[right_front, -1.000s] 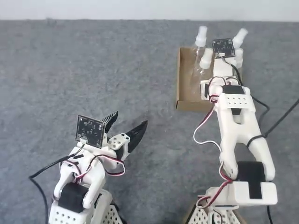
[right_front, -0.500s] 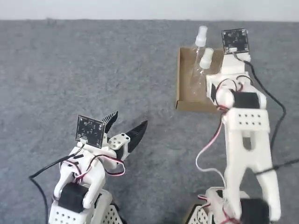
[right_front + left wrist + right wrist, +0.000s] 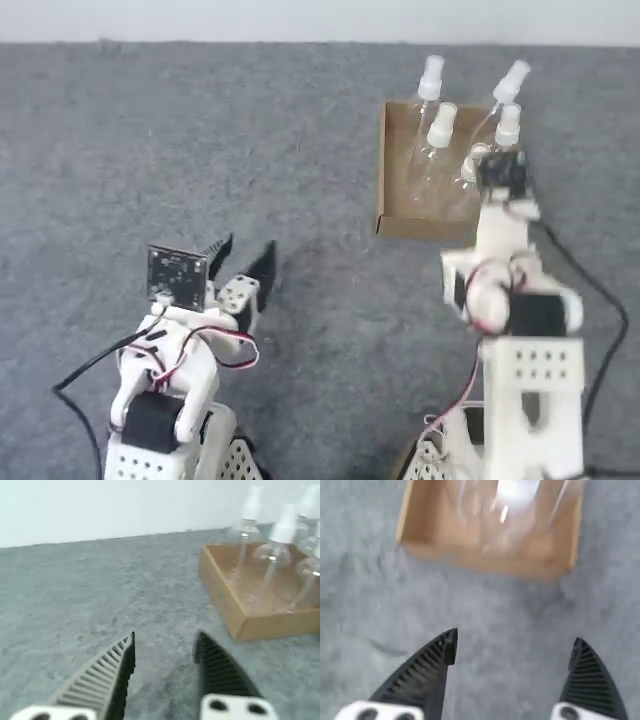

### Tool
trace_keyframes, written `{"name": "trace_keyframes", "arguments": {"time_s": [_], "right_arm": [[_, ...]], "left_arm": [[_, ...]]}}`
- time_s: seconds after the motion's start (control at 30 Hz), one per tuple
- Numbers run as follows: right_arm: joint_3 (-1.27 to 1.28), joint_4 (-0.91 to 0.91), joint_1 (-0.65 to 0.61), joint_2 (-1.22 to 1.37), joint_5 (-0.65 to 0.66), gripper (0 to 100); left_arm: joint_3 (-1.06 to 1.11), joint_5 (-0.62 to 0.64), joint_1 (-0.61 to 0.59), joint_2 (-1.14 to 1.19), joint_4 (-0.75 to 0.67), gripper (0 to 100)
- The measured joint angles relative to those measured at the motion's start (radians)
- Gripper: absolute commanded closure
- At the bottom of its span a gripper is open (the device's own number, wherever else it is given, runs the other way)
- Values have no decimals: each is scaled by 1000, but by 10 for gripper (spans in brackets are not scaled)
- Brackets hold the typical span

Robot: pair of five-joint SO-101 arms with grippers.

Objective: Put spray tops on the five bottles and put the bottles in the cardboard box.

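Note:
The cardboard box (image 3: 384,165) lies at the far right of the grey mat. Several clear bottles stand in it with white spray tops, among them a bottle (image 3: 441,127) near its middle and another bottle (image 3: 513,80) at its far right corner. My right arm (image 3: 512,305) stands just in front of the box. In its wrist view my right gripper (image 3: 515,642) is open and empty over the mat, with the box (image 3: 485,555) just ahead. My left gripper (image 3: 243,250) is open and empty at the near left. It faces the box (image 3: 235,612) and the bottles (image 3: 280,535) across the mat.
Grey carpet-like mat (image 3: 200,140) covers the whole table, with a pale wall along the far edge. Cables trail from both arm bases at the near side. Bare mat stretches between the left gripper and the box.
My right arm has pulled back from over the box to the mat in front of it, uncovering more bottles. My left gripper has narrowed its opening and shifted slightly left.

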Motion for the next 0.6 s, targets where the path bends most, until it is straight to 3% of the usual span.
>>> {"name": "trace_keyframes", "arguments": {"time_s": [0.27, 0.33, 0.5, 0.6], "right_arm": [[333, 0, 3, -365, 46, 719], [391, 0, 0, -431, 80, 768], [497, 0, 2, -580, 112, 998], [545, 0, 2, -700, 123, 946]], "left_arm": [[138, -87, -137, 5, 0, 898], [166, -98, -152, 3, 0, 898], [242, -104, -170, 5, 0, 898], [287, -104, -170, 5, 0, 901]]}}
